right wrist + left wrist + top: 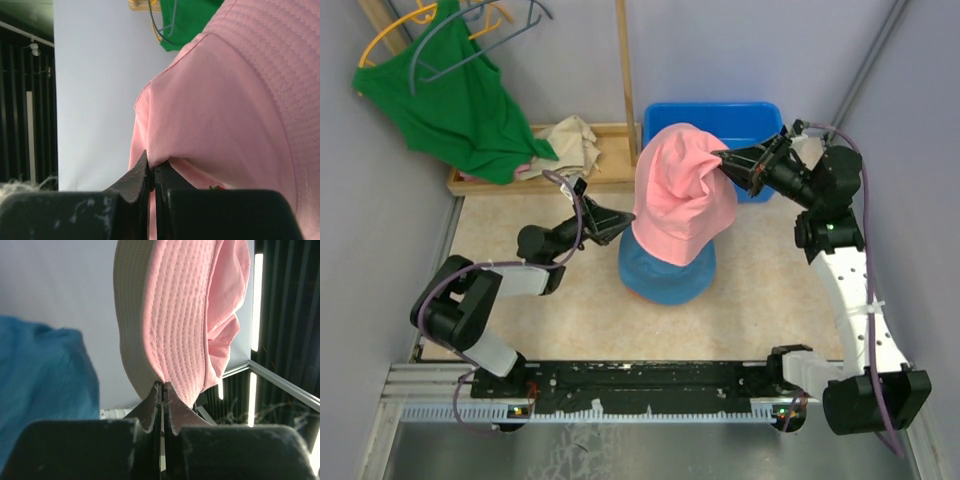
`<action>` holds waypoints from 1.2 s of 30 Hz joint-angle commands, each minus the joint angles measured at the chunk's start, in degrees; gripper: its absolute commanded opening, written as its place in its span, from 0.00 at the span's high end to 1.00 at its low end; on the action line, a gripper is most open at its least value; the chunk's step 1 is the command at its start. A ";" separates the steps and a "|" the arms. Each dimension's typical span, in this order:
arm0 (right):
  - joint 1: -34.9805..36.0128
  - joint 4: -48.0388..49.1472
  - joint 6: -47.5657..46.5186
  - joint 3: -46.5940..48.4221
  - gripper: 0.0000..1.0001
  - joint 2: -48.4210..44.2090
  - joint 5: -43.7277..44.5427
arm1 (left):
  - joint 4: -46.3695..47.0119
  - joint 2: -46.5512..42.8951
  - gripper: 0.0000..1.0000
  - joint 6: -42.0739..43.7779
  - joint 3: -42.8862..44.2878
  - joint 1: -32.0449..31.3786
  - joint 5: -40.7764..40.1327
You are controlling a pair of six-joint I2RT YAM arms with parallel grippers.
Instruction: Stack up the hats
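My left gripper point(626, 222) nipped tight on pink hat point(680, 200) brim | my right gripper point(722, 158) nipped tight on its crown | blue hat point(665, 280) below, mostly hidden by pink

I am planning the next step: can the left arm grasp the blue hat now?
Probably not yet. The left gripper is shut on the pink hat at its brim, and that hat hangs over most of the blue hat. The blue hat lies close by, but the gripper must let go first.

Black-and-white arms point(848, 290), purple cables point(865, 190).
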 commanded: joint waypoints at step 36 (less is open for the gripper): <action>7.79 -40.40 -39.95 0.56 0.51 -5.96 14.65 | 1.86 -10.98 1.00 16.41 -26.04 9.53 11.38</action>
